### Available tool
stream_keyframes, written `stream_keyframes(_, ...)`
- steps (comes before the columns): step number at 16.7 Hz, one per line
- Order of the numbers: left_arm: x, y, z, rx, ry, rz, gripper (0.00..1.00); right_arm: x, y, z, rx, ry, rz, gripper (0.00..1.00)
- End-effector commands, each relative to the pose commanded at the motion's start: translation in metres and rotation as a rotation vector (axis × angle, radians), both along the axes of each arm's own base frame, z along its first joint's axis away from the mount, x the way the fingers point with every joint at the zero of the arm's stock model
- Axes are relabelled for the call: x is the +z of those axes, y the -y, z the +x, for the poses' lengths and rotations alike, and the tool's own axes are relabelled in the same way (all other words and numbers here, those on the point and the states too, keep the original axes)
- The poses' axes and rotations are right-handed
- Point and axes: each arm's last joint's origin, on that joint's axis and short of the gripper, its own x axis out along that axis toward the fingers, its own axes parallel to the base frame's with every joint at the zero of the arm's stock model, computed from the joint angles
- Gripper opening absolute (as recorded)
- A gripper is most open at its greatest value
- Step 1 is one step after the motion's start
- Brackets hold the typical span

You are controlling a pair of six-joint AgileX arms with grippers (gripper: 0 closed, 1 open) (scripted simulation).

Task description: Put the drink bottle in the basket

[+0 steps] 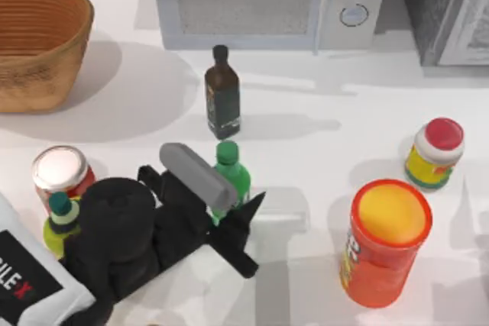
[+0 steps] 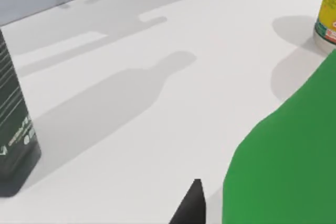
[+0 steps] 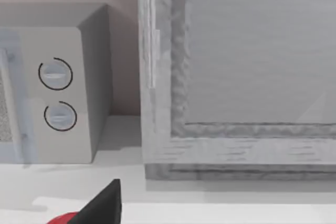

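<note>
AgileX's left gripper [image 1: 229, 200] closes in on the small bright green plastic drink bottle [image 1: 231, 171], upright at table center-front just before a dark olive-oil bottle [image 1: 222, 95]. Jaw state: can't tell. Woven tan wicker basket [image 1: 38, 43] waits far-left, w/ room inside. Right arm idle.

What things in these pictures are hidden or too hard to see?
- Drink bottle: in the top view the left arm covers its lower body, so whether the left pincer grips it is unclear.
- Left wrist view: the bottle runs off the edge; its label is hidden.
- Yellow-green bottle: partly behind the arm.
- Basket: cut by the top view's edge.
- Right pincer: one dark tip shows.
</note>
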Motion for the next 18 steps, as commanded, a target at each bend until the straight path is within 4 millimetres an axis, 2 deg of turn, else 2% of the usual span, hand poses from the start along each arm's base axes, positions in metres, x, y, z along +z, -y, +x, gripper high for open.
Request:
stream_keyframes(5,0.040,0.000,0.042,0.089,0.056,-0.034,0.00,0.000,0.000,0.000,0.000,0.000,0.000,1.00)
stream_keyframes(8,0.075,-0.020,0.081,0.200,0.082,-0.030,0.00,0.000,0.000,0.000,0.000,0.000,0.000,1.00)
stream_keyframes(10,0.104,-0.043,0.108,0.291,0.098,-0.029,0.00,0.000,0.000,0.000,0.000,0.000,0.000,1.00)
stream_keyframes(13,0.151,-0.090,0.141,0.439,0.076,-0.015,0.00,0.000,0.000,0.000,0.000,0.000,0.000,1.00)
stream_keyframes(15,0.181,-0.128,0.153,0.542,0.043,-0.005,0.00,0.000,0.000,0.000,0.000,0.000,0.000,1.00)
stream_keyframes(18,0.218,-0.182,0.157,0.682,0.007,0.002,0.00,0.000,0.000,0.000,0.000,0.000,0.000,1.00)
